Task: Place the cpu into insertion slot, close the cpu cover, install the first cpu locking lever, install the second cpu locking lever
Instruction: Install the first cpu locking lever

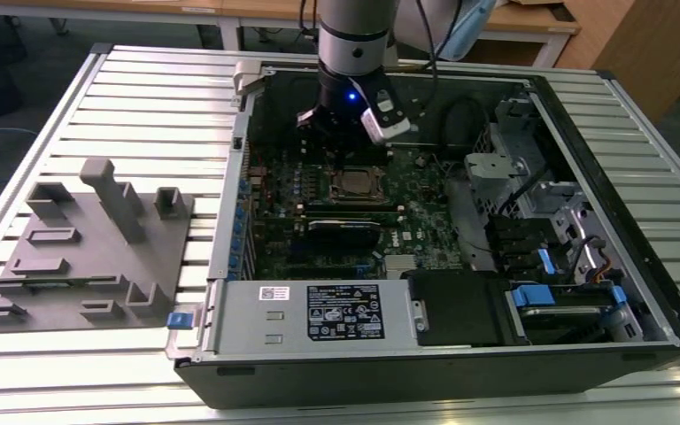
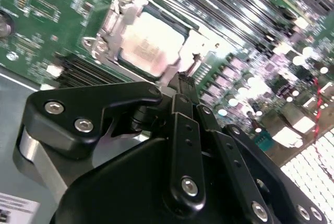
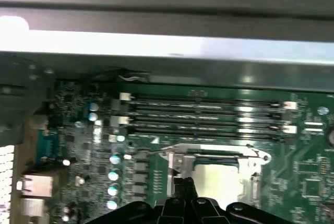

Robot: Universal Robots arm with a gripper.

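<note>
Exterior view shows gripper (image 1: 343, 133) near cpu cover (image 1: 332, 184), cables (image 1: 460, 111) beside.

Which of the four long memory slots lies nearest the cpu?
The end slot beside the cpu; the other three lie farther from it.

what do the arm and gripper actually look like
The arm is a silver-grey cylinder that ends in a black wrist. The wrist has a small blue light and a white bracketed module on its side. The gripper is matte black, made of flat linkage bars pinned with silver screws, with a silver ring at its base.
</note>
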